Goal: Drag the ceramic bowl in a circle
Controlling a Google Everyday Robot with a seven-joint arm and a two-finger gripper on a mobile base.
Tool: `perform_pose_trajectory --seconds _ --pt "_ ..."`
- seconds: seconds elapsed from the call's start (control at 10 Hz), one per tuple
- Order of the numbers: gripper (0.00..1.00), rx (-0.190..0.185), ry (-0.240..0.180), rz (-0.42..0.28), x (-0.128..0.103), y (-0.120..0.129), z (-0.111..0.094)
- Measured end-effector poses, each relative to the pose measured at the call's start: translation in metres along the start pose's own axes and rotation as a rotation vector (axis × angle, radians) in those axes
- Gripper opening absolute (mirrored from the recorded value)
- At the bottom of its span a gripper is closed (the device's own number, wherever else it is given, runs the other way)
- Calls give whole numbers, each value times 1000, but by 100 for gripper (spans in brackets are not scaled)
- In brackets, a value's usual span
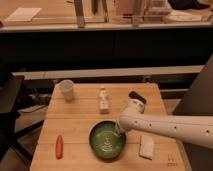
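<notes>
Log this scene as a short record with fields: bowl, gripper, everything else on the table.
ceramic bowl: dark green, front centre of wooden table
gripper: at the bowl's right rim
white cup: back left
small pale bottle: back centre, upright
red-orange item: front left
white flat item: front right, beside bowl

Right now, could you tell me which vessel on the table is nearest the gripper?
The ceramic bowl: wide, dark green, the gripper at its right rim; the white cup stands apart, back left.
</notes>
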Motion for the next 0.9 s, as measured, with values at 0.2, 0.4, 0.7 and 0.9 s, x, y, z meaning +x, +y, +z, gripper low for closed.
perform_pose_trajectory --seconds 0.2,0.4,0.7,0.9 --pt "0 -6 6 -38 15 -24 1" --pt "0 -8 7 -57 19 -38 2" --pt "0 -17 14 -83 20 -42 1" --pt "0 -16 20 -102 30 -62 2"
